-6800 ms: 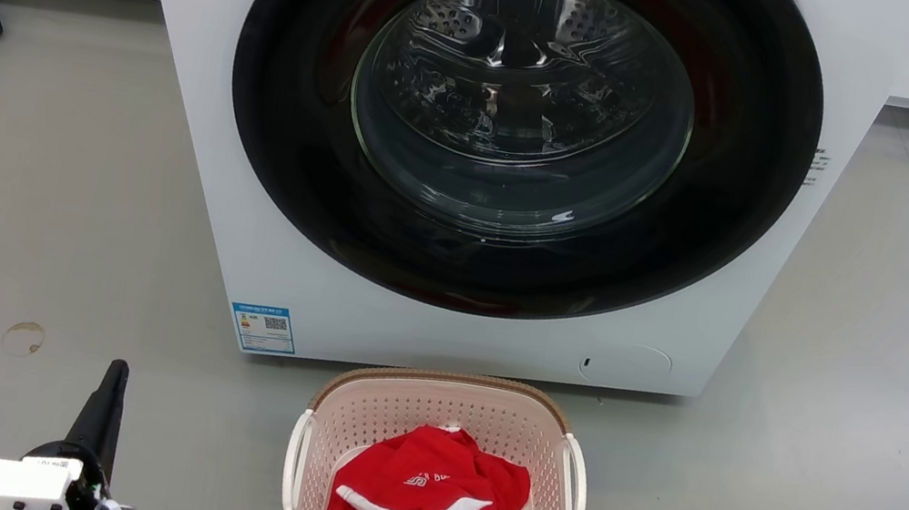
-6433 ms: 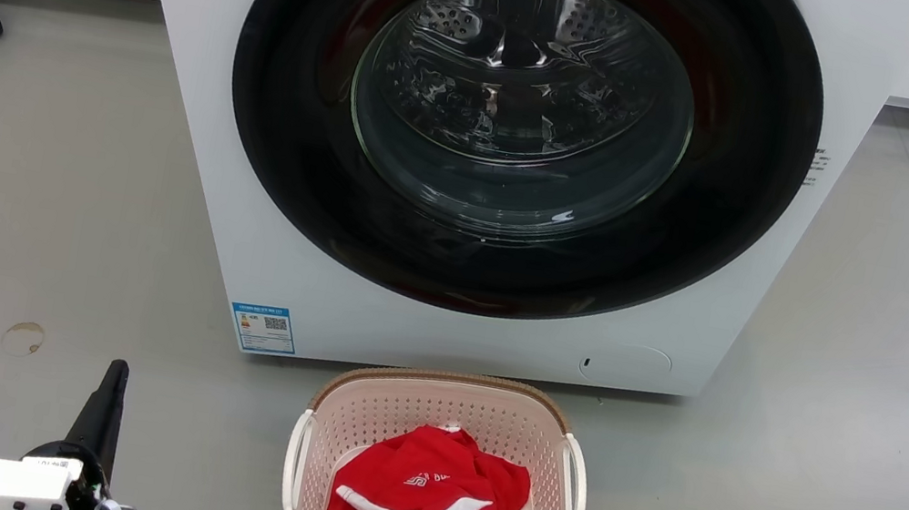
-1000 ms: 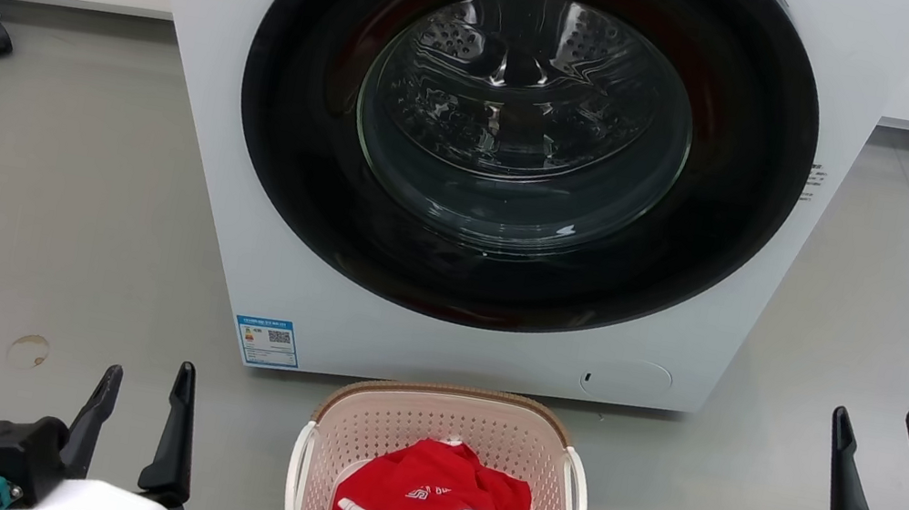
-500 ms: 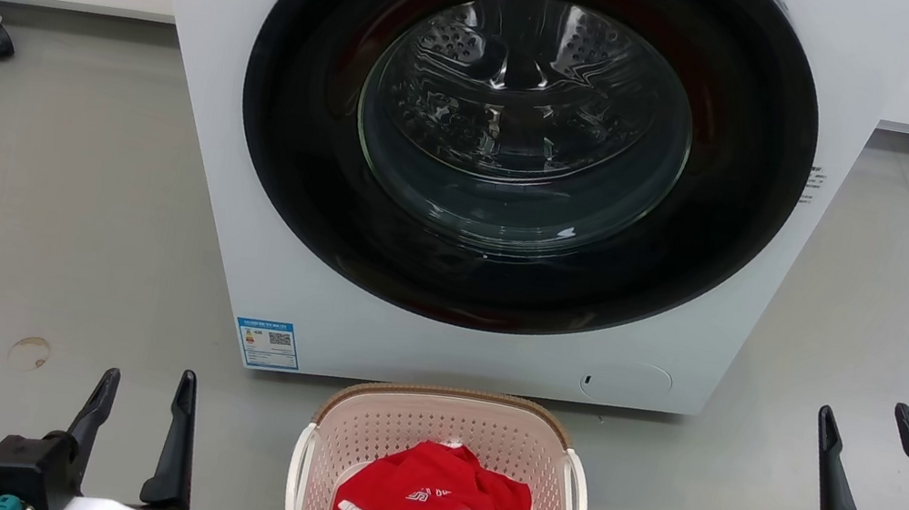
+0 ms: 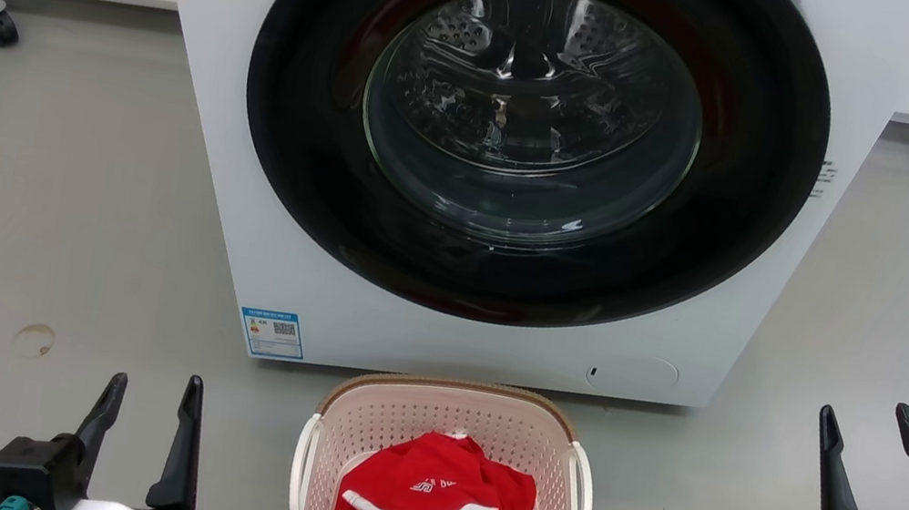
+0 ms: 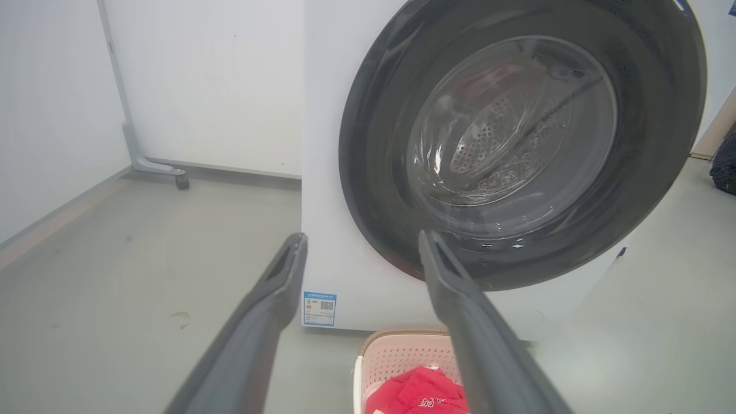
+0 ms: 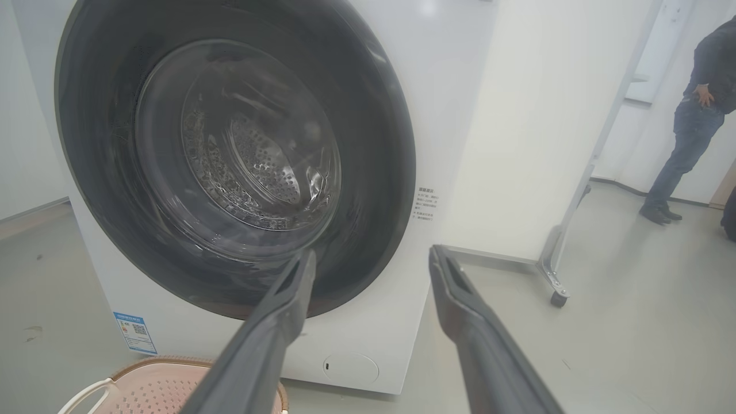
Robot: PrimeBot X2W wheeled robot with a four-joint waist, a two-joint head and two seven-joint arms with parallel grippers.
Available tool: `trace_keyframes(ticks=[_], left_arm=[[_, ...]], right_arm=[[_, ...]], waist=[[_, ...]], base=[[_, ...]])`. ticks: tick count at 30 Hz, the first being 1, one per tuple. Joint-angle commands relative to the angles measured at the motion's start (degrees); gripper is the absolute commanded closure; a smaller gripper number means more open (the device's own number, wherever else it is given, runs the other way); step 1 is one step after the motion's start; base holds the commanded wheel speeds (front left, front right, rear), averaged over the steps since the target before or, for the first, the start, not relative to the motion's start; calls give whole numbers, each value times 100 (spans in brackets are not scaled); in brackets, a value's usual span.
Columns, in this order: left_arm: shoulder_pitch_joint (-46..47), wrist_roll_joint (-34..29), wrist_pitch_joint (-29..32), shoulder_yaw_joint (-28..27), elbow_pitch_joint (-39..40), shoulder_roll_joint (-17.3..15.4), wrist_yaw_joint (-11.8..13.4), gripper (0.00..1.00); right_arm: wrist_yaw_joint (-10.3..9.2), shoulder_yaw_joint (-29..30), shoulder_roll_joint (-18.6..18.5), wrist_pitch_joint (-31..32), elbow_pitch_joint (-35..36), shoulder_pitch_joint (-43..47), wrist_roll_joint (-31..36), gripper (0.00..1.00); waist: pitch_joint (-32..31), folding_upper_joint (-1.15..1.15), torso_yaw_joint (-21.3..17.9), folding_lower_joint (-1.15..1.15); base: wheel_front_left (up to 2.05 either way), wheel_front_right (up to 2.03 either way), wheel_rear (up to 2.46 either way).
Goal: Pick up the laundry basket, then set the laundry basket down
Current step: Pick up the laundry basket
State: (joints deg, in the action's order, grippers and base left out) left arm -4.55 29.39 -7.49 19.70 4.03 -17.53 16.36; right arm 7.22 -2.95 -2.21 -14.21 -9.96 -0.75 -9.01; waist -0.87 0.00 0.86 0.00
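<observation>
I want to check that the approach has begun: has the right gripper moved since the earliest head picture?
Yes. Against the washing machine, the right gripper has shifted inward, nearer the machine's lower right corner, with its jaws open.

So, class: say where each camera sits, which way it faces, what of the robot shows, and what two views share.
Head view: on the head, looking down at washing machine and laundry basket; open left gripper and right gripper at bottom corners.
Left wrist view: on left wrist, facing the machine door along its own fingers.
Right wrist view: on right wrist, facing the door; own fingers, person far right.
Shared: machine and basket.
</observation>
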Motion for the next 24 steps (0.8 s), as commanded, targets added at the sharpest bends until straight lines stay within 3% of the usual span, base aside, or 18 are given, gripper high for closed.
trace_keyframes(ticks=[1,12,24], left_arm=[[224,42,32,-167,114,-100,11,0],[624,19,218,-20,106,-62,-46,0],[1360,154,60,125,-333,335,-245,0]], right_arm=[[26,-112,-140,-79,158,-231,-53,0],[26,-151,-230,-79,221,-411,-253,0],[26,-296,-502,-79,200,-677,-790,0]], waist=[[64,0,20,0],[950,0,105,0],[2588,0,211,0]], base=[[0,0,0],[0,0,0],[0,0,0]])
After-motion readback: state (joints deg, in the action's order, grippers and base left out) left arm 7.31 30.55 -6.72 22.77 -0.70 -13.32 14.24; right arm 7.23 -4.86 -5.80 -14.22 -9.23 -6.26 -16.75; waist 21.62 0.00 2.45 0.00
